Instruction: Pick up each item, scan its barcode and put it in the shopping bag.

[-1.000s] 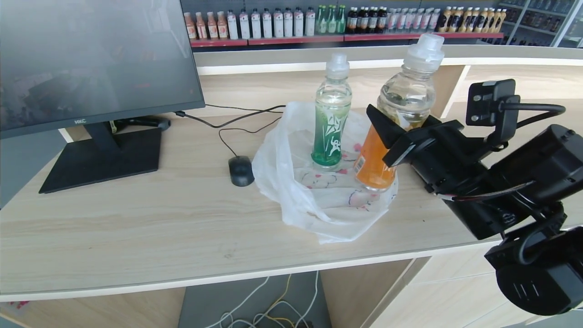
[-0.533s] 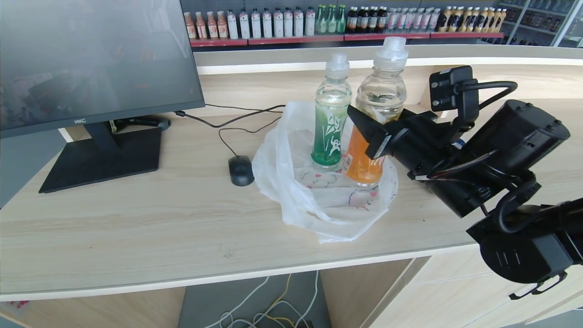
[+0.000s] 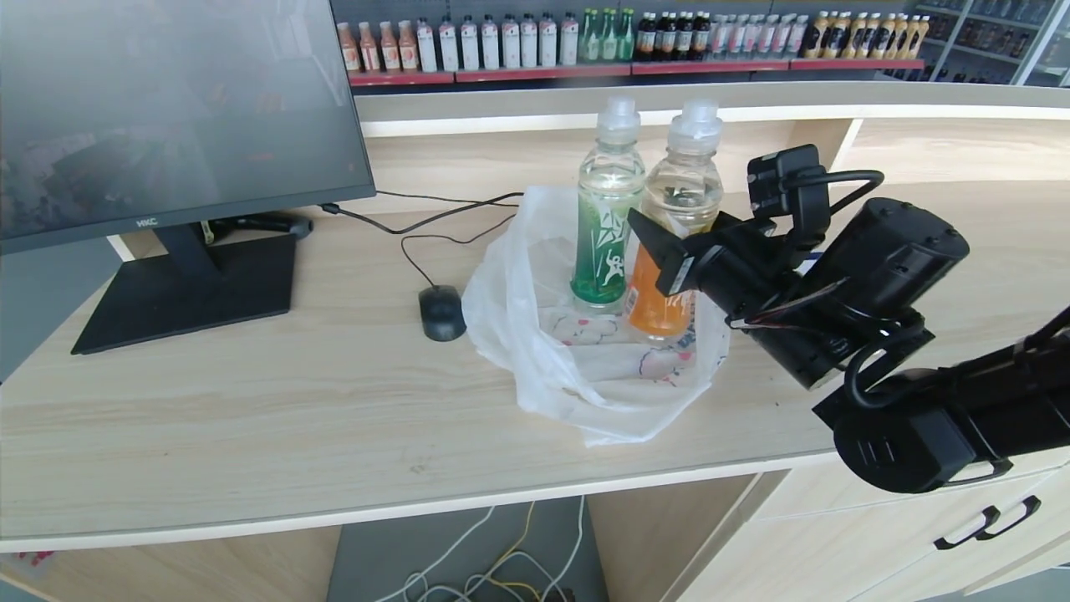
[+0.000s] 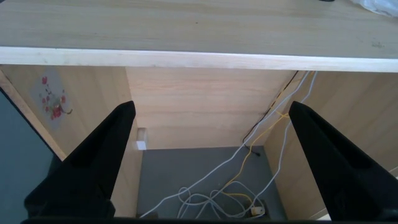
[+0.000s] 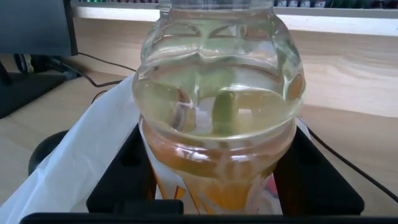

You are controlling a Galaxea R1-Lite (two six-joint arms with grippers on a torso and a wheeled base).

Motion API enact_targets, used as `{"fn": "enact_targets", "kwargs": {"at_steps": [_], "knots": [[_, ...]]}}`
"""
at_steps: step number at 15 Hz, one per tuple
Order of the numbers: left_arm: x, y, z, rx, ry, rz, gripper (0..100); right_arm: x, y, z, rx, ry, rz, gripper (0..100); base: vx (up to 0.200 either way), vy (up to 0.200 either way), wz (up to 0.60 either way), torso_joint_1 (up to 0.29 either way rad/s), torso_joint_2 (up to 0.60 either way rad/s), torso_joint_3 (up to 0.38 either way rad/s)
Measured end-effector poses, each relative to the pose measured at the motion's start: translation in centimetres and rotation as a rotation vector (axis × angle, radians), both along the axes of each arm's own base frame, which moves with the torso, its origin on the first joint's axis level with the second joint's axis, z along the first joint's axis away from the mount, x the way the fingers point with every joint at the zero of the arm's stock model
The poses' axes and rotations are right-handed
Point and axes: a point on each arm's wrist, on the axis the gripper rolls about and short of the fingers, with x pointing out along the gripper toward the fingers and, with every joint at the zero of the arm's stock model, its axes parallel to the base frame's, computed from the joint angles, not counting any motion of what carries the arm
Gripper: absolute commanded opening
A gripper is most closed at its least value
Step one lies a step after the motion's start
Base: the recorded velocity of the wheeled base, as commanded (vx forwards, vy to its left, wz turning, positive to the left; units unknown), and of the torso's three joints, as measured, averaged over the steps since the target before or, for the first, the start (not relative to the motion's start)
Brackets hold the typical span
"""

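Head view: the orange-labelled bottle [image 3: 679,196] is pinched at its label by the right gripper [image 3: 673,266]. It is held upright on the spread white shopping bag [image 3: 535,334], just beside the green-labelled bottle [image 3: 608,217] already stood there. Only its release is judged left. Clear plastic, pale liquid and a white cap are seen. The left gripper [image 4: 205,162] is spread below the counter [image 4: 186,25].

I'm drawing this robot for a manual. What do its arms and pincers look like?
The right arm is black, of thick round segments, with a looped black cable, thin red and white wires and a boxy wrist camera. The right pincer and left pincer have plain black tapering fingers.
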Motion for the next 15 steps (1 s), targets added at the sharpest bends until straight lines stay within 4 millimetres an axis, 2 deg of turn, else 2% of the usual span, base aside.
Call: {"fn": "enact_targets", "kwargs": {"at_steps": [15], "knots": [[0.0,0.0,0.0,0.0,0.0,0.0,100,-0.5,-0.3,-2.9,-0.054,0.086,-0.002,0,0.0,0.0,0.0,0.0,0.0,0.0]]}}
